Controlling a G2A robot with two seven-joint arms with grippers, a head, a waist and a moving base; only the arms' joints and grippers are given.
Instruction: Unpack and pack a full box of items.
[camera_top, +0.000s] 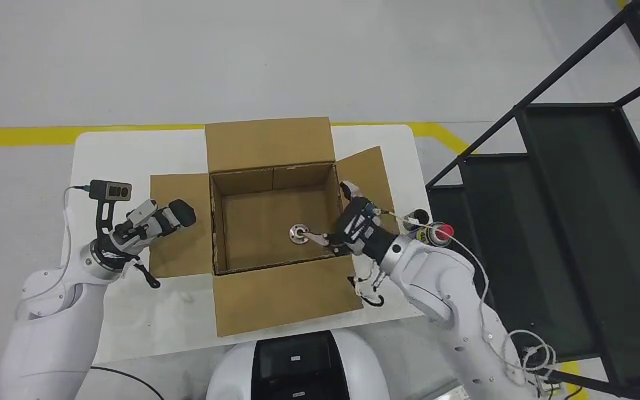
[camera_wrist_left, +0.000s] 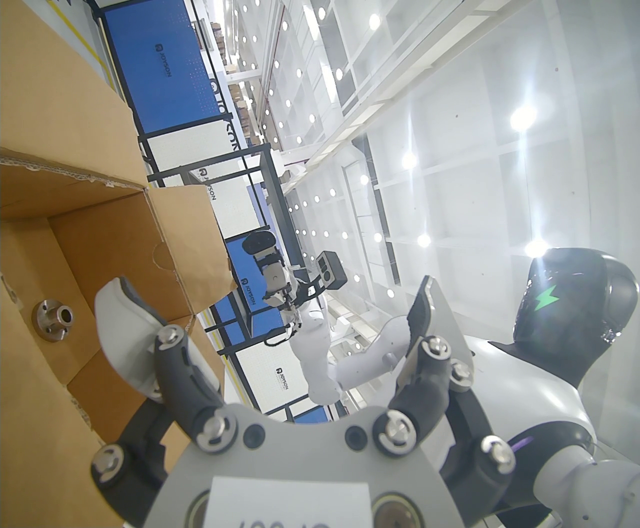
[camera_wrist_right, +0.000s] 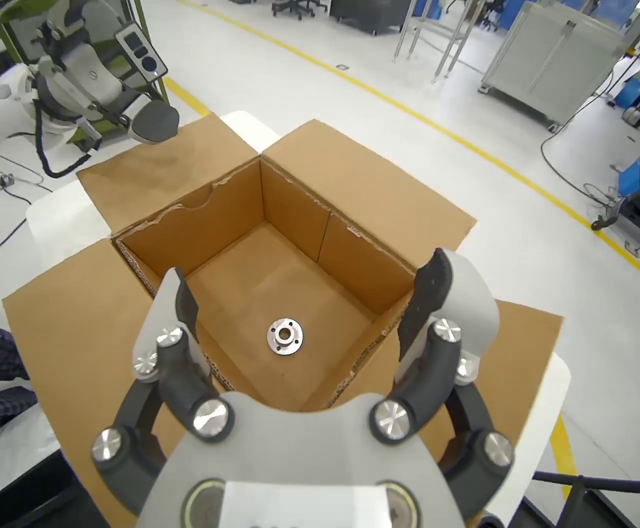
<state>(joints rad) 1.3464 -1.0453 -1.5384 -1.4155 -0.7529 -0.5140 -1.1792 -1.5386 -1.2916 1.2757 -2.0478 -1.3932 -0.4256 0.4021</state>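
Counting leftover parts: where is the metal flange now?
In the top view, the metal flange lies flat on the floor of the cardboard box, near the right gripper.

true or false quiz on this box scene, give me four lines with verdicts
1. The cardboard box holds a single metal flange. True.
2. The right pincer grips the flange. False: it is open and empty above the box.
3. The box flaps are folded shut. False: all four lie spread open.
4. The left pincer is open, over a side flap. True.
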